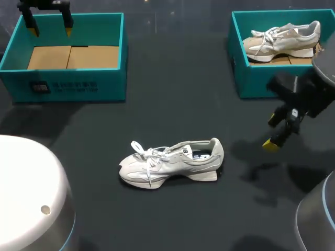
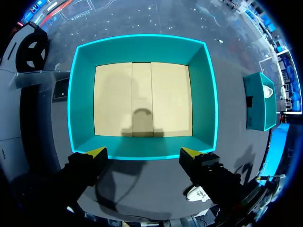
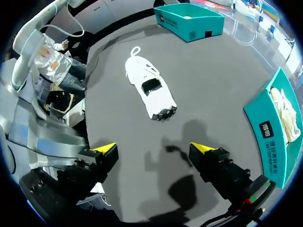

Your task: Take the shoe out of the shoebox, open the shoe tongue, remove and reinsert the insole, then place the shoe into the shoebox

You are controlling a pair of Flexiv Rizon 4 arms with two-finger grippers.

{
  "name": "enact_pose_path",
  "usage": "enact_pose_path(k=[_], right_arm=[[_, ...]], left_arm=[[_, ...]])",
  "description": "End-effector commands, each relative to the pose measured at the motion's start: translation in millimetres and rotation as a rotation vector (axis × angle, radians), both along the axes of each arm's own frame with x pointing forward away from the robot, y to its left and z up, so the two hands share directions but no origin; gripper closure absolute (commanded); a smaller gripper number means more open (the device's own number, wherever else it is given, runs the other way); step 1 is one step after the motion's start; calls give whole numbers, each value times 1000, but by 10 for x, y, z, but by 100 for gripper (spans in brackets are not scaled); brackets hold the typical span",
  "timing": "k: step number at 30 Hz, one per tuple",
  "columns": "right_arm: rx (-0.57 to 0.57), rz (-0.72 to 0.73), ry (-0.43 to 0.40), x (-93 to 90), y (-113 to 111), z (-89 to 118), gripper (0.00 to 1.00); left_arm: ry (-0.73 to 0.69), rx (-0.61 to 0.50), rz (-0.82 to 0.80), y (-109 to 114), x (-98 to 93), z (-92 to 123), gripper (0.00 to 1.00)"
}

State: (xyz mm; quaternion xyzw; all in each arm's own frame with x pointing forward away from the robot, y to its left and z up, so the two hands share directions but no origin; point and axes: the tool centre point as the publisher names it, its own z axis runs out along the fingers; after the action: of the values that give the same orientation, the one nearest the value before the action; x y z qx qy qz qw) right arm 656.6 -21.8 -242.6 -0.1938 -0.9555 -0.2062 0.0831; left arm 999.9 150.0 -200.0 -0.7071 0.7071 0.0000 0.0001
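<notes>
White shoe point(image 1: 170, 163), interior dark, indistinct

Dark table top under overhead light, soft shadows all round.

Here we are over one broad table point(image 1: 172, 78) with a dark charcoal top, smooth and plain, running from the near edge out to the far side. The light is coming from above, with faint pale glints point(image 1: 156, 21) catching on the far stretch of the surface. Soft-edged shadows point(image 1: 272, 178) pool at the near right, and another grey patch spreads on the left. None of them is sharp. Across the middle the lighting is even and diffuse, with a dull matte look.
</notes>
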Motion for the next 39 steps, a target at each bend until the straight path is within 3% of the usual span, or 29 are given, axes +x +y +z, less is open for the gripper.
enact_pose_path(k=[1, 3, 12, 14, 24, 26, 30, 39], right_arm=[[765, 478, -295, -111, -196, -196, 0], [860, 545, -358, -157, -294, -284, 0], [938, 496, -559, -128, -592, -566, 0], [936, 481, -522, -91, -607, -639, 0], [936, 481, -522, -91, -607, -639, 0], [829, 396, -493, 24, -598, -815, 0], [830, 308, -518, 105, -576, -911, 0], [787, 274, -473, 234, -520, -1000, 0]], left_arm=[[0, 0, 0, -1, 0, 0, 0], [0, 0, 0, -1, 0, 0, 0], [0, 0, 0, -1, 0, 0, 0], [0, 0, 0, -1, 0, 0, 0], [0, 0, 0, -1, 0, 0, 0], [0, 0, 0, -1, 0, 0, 0], [0, 0, 0, -1, 0, 0, 0], [0, 0, 0, -1, 0, 0, 0]])
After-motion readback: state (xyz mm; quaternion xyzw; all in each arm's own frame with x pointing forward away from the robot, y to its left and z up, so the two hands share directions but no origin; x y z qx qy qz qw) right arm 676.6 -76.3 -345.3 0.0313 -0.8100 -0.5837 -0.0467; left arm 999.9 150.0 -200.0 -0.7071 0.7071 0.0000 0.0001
